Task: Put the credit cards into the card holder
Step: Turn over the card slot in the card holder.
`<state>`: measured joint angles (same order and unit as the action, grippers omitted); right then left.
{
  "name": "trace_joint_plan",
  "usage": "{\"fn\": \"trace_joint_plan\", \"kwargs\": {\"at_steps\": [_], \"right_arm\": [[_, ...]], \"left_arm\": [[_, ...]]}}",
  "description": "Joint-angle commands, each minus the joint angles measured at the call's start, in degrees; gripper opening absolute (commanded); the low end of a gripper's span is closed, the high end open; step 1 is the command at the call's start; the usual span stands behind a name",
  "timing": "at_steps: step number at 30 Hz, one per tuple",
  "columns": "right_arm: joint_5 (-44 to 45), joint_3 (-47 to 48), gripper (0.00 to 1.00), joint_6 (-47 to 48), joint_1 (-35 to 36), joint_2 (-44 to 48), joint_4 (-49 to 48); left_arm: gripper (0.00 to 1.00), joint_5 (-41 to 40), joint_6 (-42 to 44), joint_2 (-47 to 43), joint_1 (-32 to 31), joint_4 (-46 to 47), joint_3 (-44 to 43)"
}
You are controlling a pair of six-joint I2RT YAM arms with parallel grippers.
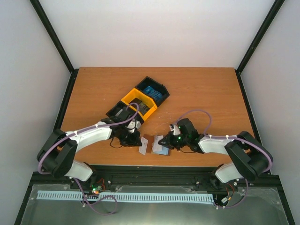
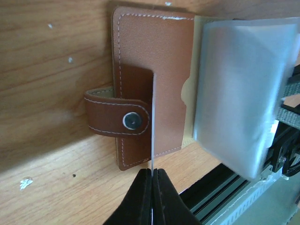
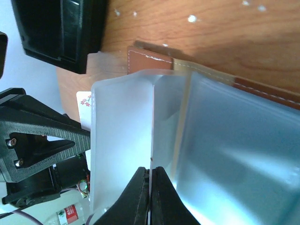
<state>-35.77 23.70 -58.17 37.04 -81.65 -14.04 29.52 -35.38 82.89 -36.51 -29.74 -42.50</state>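
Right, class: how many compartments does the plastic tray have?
3: a black end compartment holding blue cards, a yellow middle compartment, and a second black compartment partly hidden by the left arm.

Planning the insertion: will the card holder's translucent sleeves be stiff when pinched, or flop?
Probably floppy: the sleeve pinched by the right gripper bends along a crease. Its glossy sheen suggests slipperiness. The card holder looks thin, so may shift.

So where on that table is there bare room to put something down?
Bare wood: the right rear of the table, between tray and right edge, and the back-left corner beside the tray. Crowded: the near middle, where the left end effector, holding a credit card, and right end effector work at the card holder.
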Motion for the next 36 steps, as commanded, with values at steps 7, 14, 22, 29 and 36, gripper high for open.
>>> {"fn": "trace_joint_plan", "kwargs": {"at_steps": [7,14,22,29,36], "right_arm": [[-1.06,4.15,0.03,2.25,1.36,-3.26,-4.14],[0.36,7.00,0.03,4.57,2.69,-8.02,-1.76],[4.25,9.42,0.03,6.55,3.41,-9.93,4.79],[4.57,9.28,0.03,6.93,3.48,-8.92,5.08],[5.24,7.27,0.03,6.18,3.48,-5.89,3.35]], "left_arm": [[0.01,-4.90,-2.08,-5.06,-0.55,-2.23,-2.43],[0.01,-9.66,-1.92,-9.44,-0.57,-4.67,-5.93],[0.01,-4.97,-0.54,-11.14,-0.50,-1.34,-4.38],[0.01,-2.70,0.92,-4.63,-0.57,1.75,-2.12],[0.01,-5.35,1.97,-0.86,-0.50,2.11,-0.25]]}}
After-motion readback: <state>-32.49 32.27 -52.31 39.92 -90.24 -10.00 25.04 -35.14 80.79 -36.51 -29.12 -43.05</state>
